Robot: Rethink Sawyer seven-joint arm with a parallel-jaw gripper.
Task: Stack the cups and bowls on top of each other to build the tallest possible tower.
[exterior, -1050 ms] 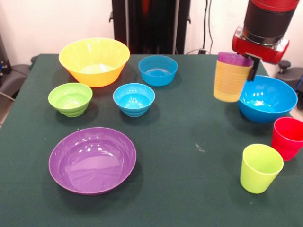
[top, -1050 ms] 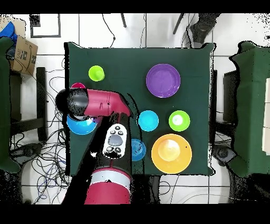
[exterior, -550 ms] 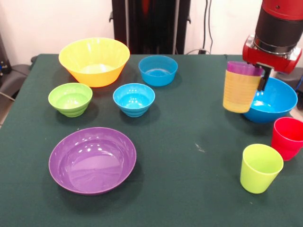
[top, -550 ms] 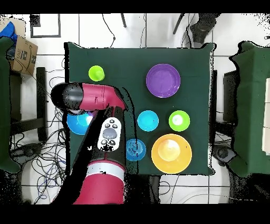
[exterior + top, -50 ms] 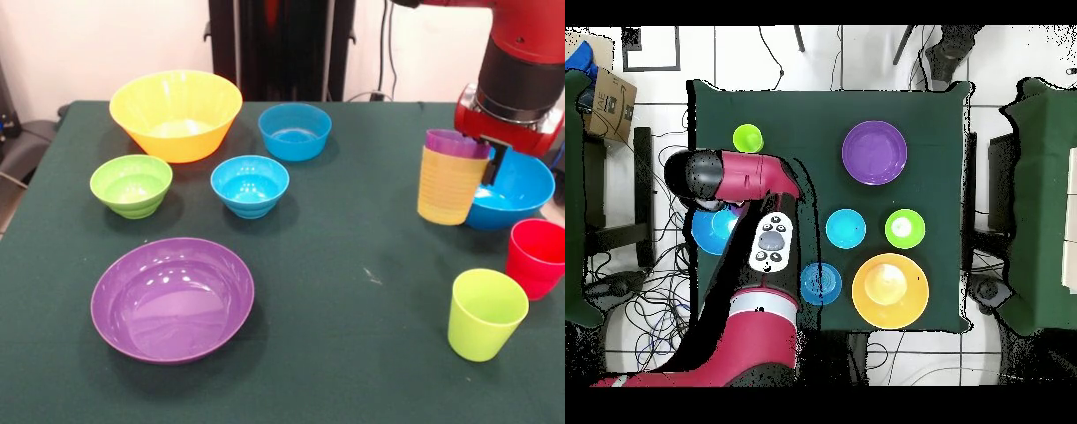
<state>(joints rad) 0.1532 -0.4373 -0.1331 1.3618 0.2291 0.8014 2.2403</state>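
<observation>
The arm's hand (image 5: 488, 159) is clamped on the rim of a ribbed yellow plastic cup (image 5: 450, 187) with a purple plastic cup (image 5: 455, 142) nested inside it, and carries the pair clear of the dark green desk (image 5: 353, 291), in front of the large blue plastic bowl (image 5: 516, 190). This looks like the transport step: the nested pair is on its way to the red plastic cup, which stands upright near the desk's side edge with the lime green plastic cup just beside it. The next move calls for bringing the pair over the red cup's mouth, keeping it upright and centred, then lowering it so the yellow cup seats inside without knocking the lime green one.

Against the earlier frames, the held pair has travelled toward the blue bowl's side of the desk and come lower, nearer the lime green cup. The other bowls have not shifted.
</observation>
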